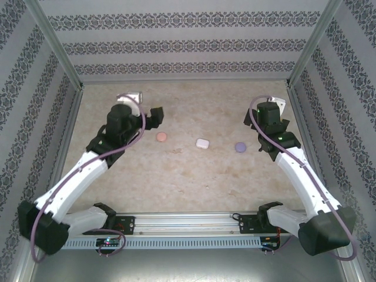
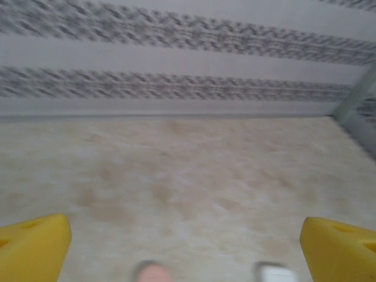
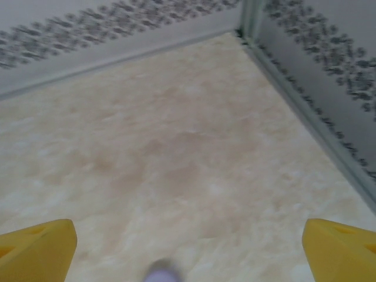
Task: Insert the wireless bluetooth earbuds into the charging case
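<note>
Hovering above the counter (image 1: 176,176), left gripper (image 2: 185,238) and right gripper (image 3: 188,238) both spread wide, holding nothing, pink charging case (image 1: 161,137), white charging case (image 1: 202,143), purple charging case (image 1: 239,147) in a row left to right mid-counter

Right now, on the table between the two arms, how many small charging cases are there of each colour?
pinkish round case: 1
white rounded-square case: 1
purple round case: 1
Total: 3
</note>
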Motion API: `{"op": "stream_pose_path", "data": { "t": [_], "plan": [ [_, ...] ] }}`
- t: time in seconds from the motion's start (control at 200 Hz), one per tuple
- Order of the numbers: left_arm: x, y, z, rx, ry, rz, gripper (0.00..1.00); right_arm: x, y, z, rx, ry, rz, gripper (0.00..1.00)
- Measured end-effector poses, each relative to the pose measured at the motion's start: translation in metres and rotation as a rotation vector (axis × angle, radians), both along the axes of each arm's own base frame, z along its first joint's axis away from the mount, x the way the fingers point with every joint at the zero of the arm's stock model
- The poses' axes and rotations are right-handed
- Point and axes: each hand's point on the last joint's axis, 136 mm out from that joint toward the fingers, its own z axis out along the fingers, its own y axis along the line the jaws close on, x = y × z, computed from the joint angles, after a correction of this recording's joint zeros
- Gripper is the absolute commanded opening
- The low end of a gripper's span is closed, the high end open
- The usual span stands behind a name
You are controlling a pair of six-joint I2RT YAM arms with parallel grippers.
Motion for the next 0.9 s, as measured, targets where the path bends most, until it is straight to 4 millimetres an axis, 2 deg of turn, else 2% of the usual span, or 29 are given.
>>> {"op": "stream_pose_path", "data": {
  "t": [0.09,0.215,0.295,0.39,0.595,0.689,0.809,0.899],
  "plan": [
    [-0.010,0.035,-0.019,0.119,-0.035,0.096,0.99,0.006,-0.014,-0.024,-0.074,0.025,-0.014,0.98],
    [-0.014,0.086,-0.059,0.241,-0.014,0.237,0.99,0.014,-0.023,-0.059,-0.142,0.050,-0.014,0.98],
    [-0.018,0.110,-0.087,0.280,0.011,0.300,0.99,0.017,-0.026,-0.083,-0.175,0.064,-0.007,0.98],
    [-0.018,0.129,-0.116,0.311,0.043,0.342,0.99,0.021,-0.026,-0.104,-0.205,0.071,0.009,0.98],
    [-0.003,0.147,-0.164,0.314,0.072,0.381,0.99,0.030,-0.023,-0.124,-0.229,0.001,0.037,0.98],
    [0.003,0.149,-0.194,0.307,0.123,0.361,0.99,0.031,-0.019,-0.132,-0.230,-0.043,0.067,0.98],
    [0.013,0.147,-0.215,0.279,0.124,0.329,0.99,0.028,-0.016,-0.144,-0.210,-0.077,0.122,0.98],
    [0.017,0.145,-0.232,0.263,0.144,0.297,0.99,0.032,-0.016,-0.142,-0.174,-0.131,0.154,0.98]
  ]
}}
